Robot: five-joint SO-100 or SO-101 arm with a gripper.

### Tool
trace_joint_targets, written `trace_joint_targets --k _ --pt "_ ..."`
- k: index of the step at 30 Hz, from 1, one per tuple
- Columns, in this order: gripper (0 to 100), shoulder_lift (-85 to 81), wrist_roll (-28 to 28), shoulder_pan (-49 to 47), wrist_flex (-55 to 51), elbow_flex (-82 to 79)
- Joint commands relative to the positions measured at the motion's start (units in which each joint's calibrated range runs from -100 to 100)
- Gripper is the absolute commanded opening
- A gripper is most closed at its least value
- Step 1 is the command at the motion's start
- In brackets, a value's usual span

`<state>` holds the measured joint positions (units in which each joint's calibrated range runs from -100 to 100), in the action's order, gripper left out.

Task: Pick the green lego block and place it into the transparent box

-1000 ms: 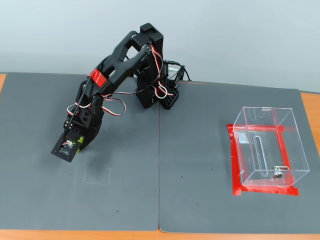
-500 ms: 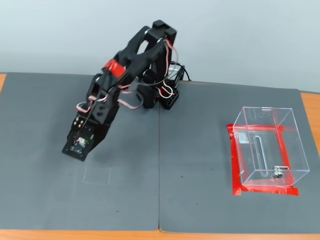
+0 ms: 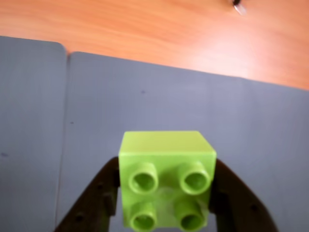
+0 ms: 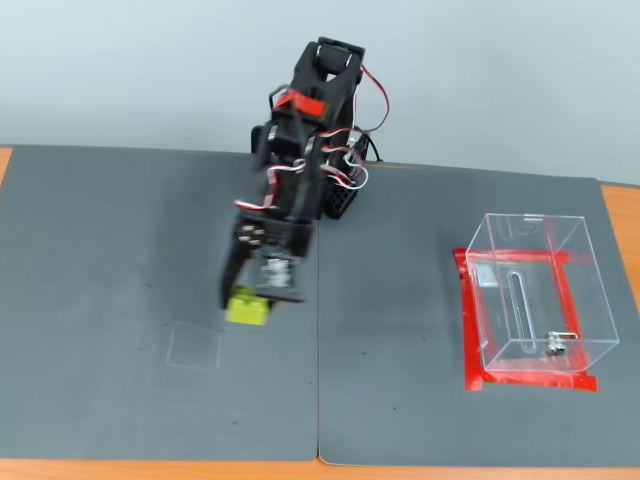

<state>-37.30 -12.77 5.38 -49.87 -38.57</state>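
Note:
The green lego block (image 3: 166, 180) is a lime brick with four round studs, held between my gripper's black fingers in the wrist view. In the fixed view the block (image 4: 247, 308) hangs at the tip of my gripper (image 4: 250, 300), lifted a little above the grey mat, left of the middle. My gripper (image 3: 164, 193) is shut on the block. The transparent box (image 4: 537, 292) stands on a red tape outline at the right of the fixed view, well away from the gripper. It is out of the wrist view.
Two grey mats (image 4: 120, 300) cover the table, with a seam down the middle. A faint square outline (image 4: 194, 346) is marked on the left mat, below the gripper. Orange wooden table (image 3: 159, 34) shows beyond the mats.

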Motion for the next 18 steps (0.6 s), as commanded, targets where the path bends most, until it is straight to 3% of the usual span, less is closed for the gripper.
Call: trace_joint_targets --k 1,18 --pt "10 -4.37 -0.23 -5.79 -0.13 0.35" --pt "9 -10.39 -0.17 -35.41 0.74 0.63"
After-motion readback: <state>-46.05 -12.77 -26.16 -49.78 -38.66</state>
